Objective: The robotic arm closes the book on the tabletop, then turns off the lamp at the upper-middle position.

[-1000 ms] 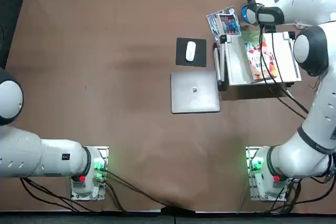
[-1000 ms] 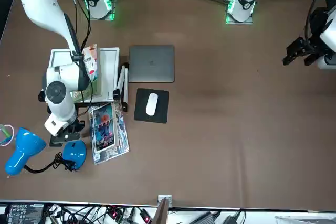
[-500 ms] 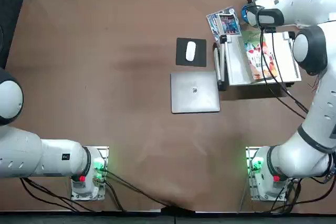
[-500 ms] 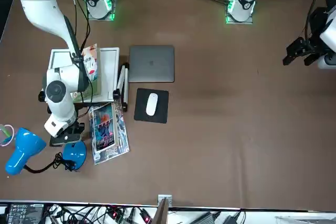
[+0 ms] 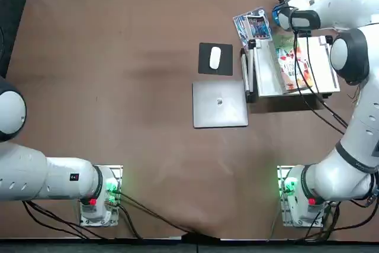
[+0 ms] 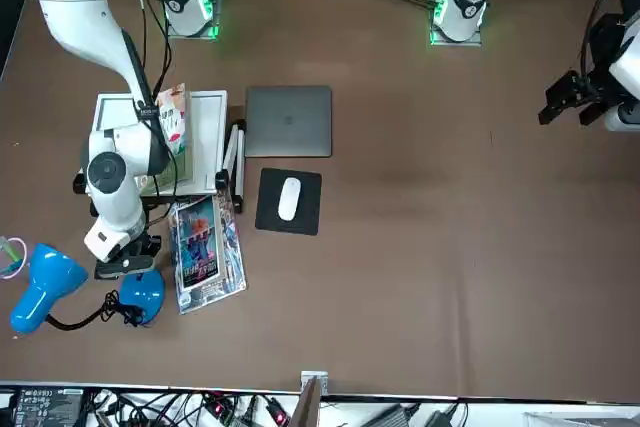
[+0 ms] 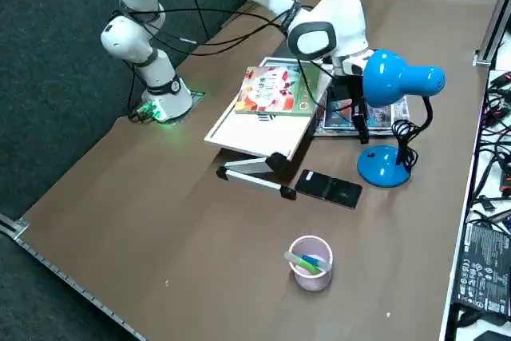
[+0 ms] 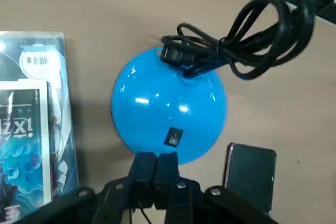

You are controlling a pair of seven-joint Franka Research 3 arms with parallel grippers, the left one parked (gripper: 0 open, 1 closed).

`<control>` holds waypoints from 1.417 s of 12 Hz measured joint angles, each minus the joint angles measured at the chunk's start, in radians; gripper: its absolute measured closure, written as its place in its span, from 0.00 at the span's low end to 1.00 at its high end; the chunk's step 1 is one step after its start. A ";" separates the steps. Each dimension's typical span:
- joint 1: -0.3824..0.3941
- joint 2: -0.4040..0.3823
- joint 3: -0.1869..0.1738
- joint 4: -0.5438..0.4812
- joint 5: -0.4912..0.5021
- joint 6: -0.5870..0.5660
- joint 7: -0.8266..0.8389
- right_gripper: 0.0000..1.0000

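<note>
- Hovering just above the round bright-blue lamp base (image 8: 169,104), fingers pressed together on nothing: black end effector (image 8: 156,165) of the glossy white arm (image 6: 110,182).
- Lying closed on its white stand: green-covered cartoon book (image 7: 275,90); switching off still left.
- Crowding the base on the brown counter (image 5: 118,87): glossy blue leaflet (image 8: 29,124), black phone (image 7: 328,189), coiled cable (image 8: 252,22).

You see: one book (image 7: 275,89), one lamp (image 7: 385,167), one laptop (image 5: 219,104), one mouse (image 5: 215,57), one leaflet (image 6: 207,250), one cup (image 7: 310,263), one phone (image 7: 328,189).
</note>
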 joint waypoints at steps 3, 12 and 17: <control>-0.004 0.005 0.000 -0.002 -0.001 0.034 0.000 0.99; -0.024 0.050 -0.002 -0.006 -0.004 0.092 -0.001 0.99; -0.029 0.050 -0.002 -0.012 -0.004 0.092 -0.001 0.99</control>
